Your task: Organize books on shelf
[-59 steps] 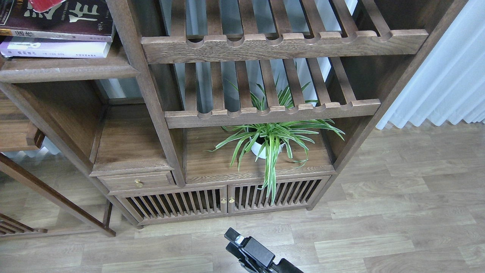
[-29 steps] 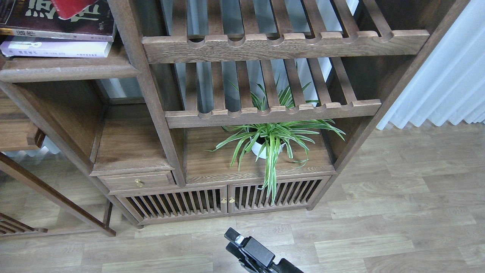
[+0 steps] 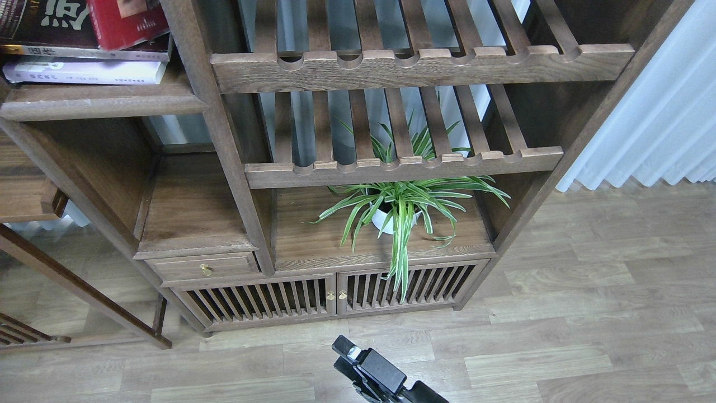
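Observation:
The shelf is a dark-brown plank at the top left. A pale lilac-white book lies flat on it. A thick dark-maroon book with big white characters lies on top of that. A red book sits tilted over the maroon book's right part, cut off by the top edge. What holds it is out of view. The yellow-green book is out of view. My right gripper is a black part low over the floor at the bottom centre, far from the books. Its fingers cannot be told apart. My left gripper is out of view.
Two slatted racks with scalloped front rails fill the bookcase's right bay. A spider plant in a white pot stands below them. A small drawer and slatted cabinet doors are at the bottom. A white curtain hangs at the right.
The red book has come down and to the right, further into view over the maroon book. The right arm has not moved.

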Available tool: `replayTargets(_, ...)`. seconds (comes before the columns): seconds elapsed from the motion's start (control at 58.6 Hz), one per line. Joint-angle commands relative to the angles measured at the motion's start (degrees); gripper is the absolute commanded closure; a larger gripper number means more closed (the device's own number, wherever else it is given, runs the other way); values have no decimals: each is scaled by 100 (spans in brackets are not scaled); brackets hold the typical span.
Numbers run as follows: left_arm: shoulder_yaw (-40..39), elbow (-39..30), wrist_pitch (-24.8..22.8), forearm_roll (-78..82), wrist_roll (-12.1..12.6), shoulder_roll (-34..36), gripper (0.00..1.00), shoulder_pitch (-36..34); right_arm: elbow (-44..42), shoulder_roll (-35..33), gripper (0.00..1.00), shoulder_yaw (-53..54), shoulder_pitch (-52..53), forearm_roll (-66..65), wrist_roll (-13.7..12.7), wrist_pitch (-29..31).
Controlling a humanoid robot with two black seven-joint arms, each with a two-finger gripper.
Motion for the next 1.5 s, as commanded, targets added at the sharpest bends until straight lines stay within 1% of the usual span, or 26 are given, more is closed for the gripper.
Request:
replayTargets(0.0, -27, -48, 0, -89, -3, 8, 29, 22, -3, 0, 3, -1, 0, 0, 0, 0)
replayTargets(0.154, -220, -321, 0, -89, 6, 113, 29, 92, -3, 0, 3, -1, 0, 0, 0, 0)
replayTargets(0.171, -377, -478, 0, -89, 6, 96, 29, 188, -3, 0, 3, -1, 0, 0, 0, 0)
replayTargets(0.495, -1380, -1850, 0, -89, 41, 122, 30, 1032, -3, 0, 3, -1, 0, 0, -9, 0)
replayTargets(0.563, -1687, -2175, 0, -89, 59, 122, 30, 1348, -3, 0, 3, -1, 0, 0, 0, 0)
replayTargets(0.717, -2215, -2624, 0, -98, 67, 183, 29, 2104, -3, 0, 3, -1, 0, 0, 0, 0)
replayTargets(0.751, -2356, -2755, 0, -98, 67, 253, 27, 2420, -3, 0, 3, -1, 0, 0, 0, 0)
replayTargets(0.785, -2418, -2817, 0, -98, 67, 280, 26, 2561, -3, 0, 3, -1, 0, 0, 0, 0)
replayTargets(0.854, -2698, -3062, 0, -115, 59, 298, 23, 3079, -3, 0, 3, 8, 0, 0, 0, 0)
replayTargets(0.939, -2848, -3352, 0, -142, 50, 298, 22, 3466, -3, 0, 3, 16, 0, 0, 0, 0)
replayTargets(1.042, -2866, -4012, 0, -150, 41, 236, 22, 4152, -3, 0, 3, 43, 9, 0, 0, 0)
replayTargets(1.059, -2796, -4186, 0, -159, 32, 175, 22, 4605, -3, 0, 3, 51, 44, 0, 0, 0)
replayTargets(1.195, -2690, -4179, 0, -63, 94, -396, 22, 5409, -3, 0, 3, 262, 246, 9, 9, 0)
replayTargets(1.246, -2506, -4179, 0, 8, 155, -695, 22, 5690, -3, 0, 3, 359, 342, 9, 26, 0)
replayTargets(1.315, -2164, -4179, 0, 17, 164, -1073, 22, 6077, -3, 0, 3, 429, 439, 17, 79, 0)
replayTargets(1.383, -1786, -4179, 0, 52, 190, -1582, 22, 6630, -3, 0, 3, 447, 501, 9, 132, 0)
replayTargets(1.4, -1750, -4179, 0, 52, 199, -1618, 22, 6683, -3, 0, 3, 447, 510, 9, 132, 0)
replayTargets(1.434, -1601, -4179, 0, 78, 269, -1811, 22, 7034, -3, 0, 3, 447, 510, 9, 132, 0)
replayTargets(1.485, -1539, -4171, 0, 78, 287, -1943, 22, 7290, -3, 0, 3, 447, 510, 9, 132, 0)
